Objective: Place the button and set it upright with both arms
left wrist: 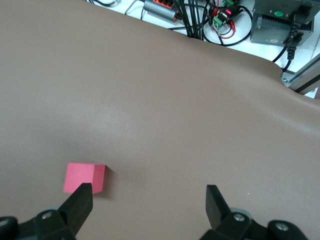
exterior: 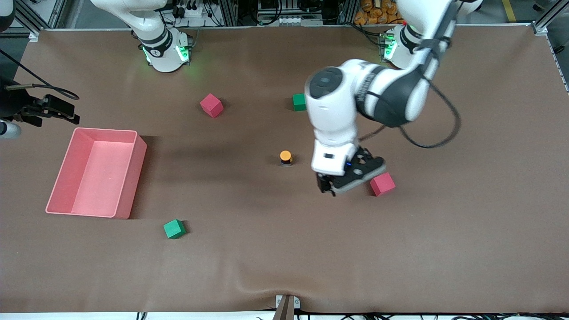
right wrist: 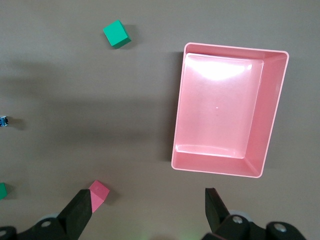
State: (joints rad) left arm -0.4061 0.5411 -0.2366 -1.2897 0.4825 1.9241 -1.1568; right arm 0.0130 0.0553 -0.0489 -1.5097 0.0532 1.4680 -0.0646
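Observation:
The button (exterior: 286, 157) stands upright on the brown table near its middle, orange cap up on a short black body. Its bluish end just shows at the edge of the right wrist view (right wrist: 3, 121). My left gripper (exterior: 326, 186) is open and empty, high over the table between the button and a pink-red cube (exterior: 382, 184). In the left wrist view the left gripper (left wrist: 147, 194) has that cube (left wrist: 85, 177) beside one finger. My right gripper (right wrist: 147, 199) is open and empty, high above the table near the pink bin (right wrist: 230, 48). It shows at the left edge of the front view.
The pink bin (exterior: 106, 130) lies toward the right arm's end. A second pink-red cube (exterior: 211, 105) and a green cube (exterior: 299, 102), partly hidden by the left arm, lie nearer the bases. Another green cube (exterior: 174, 229) lies nearer the front camera.

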